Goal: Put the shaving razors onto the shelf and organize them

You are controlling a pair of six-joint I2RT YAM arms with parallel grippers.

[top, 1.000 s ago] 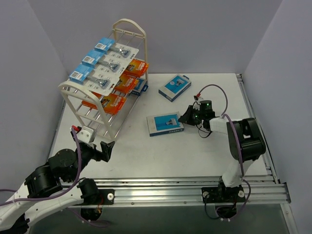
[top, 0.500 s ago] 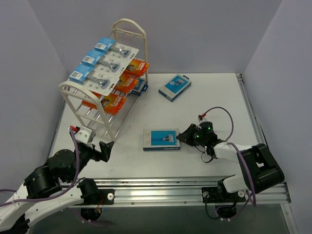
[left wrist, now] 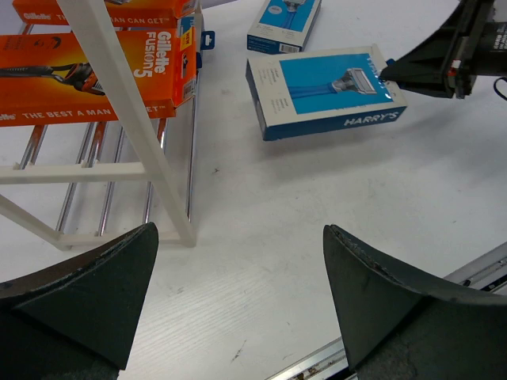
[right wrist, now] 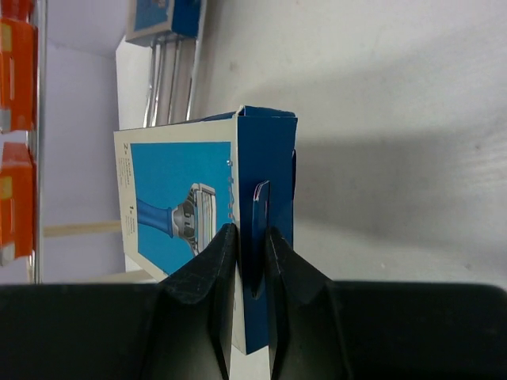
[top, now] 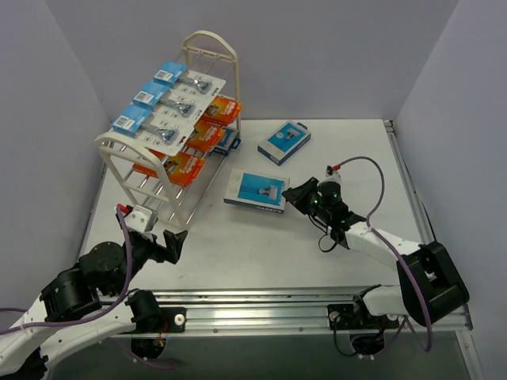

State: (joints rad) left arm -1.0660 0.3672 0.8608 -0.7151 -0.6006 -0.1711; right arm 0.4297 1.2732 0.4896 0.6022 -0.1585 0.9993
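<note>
right tool [right wrist: 252, 235] pinches the flat blue-and-white razor box [top: 253, 190] by its tab; carry it slowly, level, to the cream-white rod shelf [top: 211, 34].

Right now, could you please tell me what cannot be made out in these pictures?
Top view: blister cards hide much of the orange boxes beneath.
Top view: the shelf and its boxes cover most of a blue pack.
Left wrist: far blue box cut off by the top edge.

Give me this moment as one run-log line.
right pincer shut on Harry's box tab | left pincer open, by shelf foot | second blue box not yet shelved
</note>
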